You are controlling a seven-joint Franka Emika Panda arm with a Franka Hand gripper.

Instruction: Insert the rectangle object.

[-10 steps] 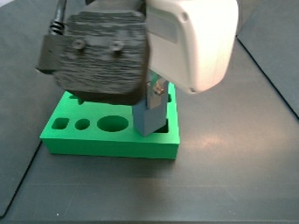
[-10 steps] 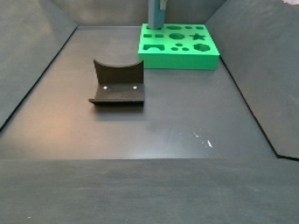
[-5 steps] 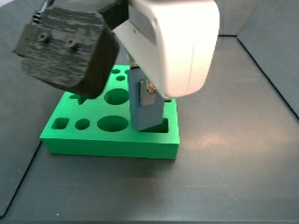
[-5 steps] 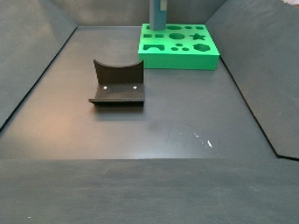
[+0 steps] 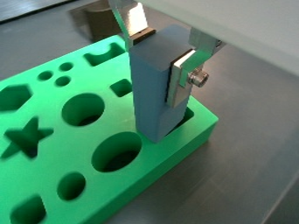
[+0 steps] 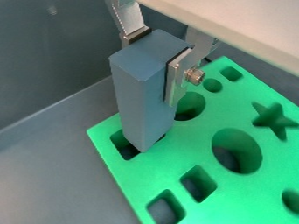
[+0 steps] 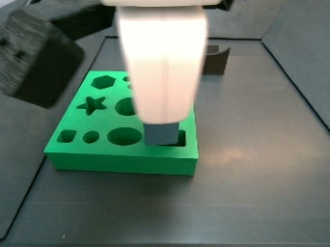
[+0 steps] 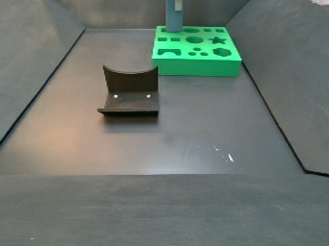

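Note:
The rectangle object (image 5: 152,96) is a tall grey-blue block. It stands upright with its lower end over the rectangular corner hole of the green board (image 5: 201,140). It also shows in the other wrist view (image 6: 140,96) and in both side views (image 7: 161,135) (image 8: 172,14). My gripper (image 5: 158,70) (image 6: 158,66) is at the block's top. One silver finger (image 6: 181,74) lies flat against one side face. The other finger (image 6: 128,22) stands behind the far side. The gripper looks shut on the block. In a side view the white arm (image 7: 161,58) hides the gripper.
The board (image 8: 195,65) sits at the far end of the dark bin floor and has several shaped holes, among them a star (image 6: 274,118) and round ones. The dark fixture (image 8: 129,91) with a curved notch stands mid-floor, and part of it shows behind the arm (image 7: 217,60).
In a side view the arm's dark wrist body has swung left and up, and the white link now covers most of the block. The block has stayed upright over its hole.

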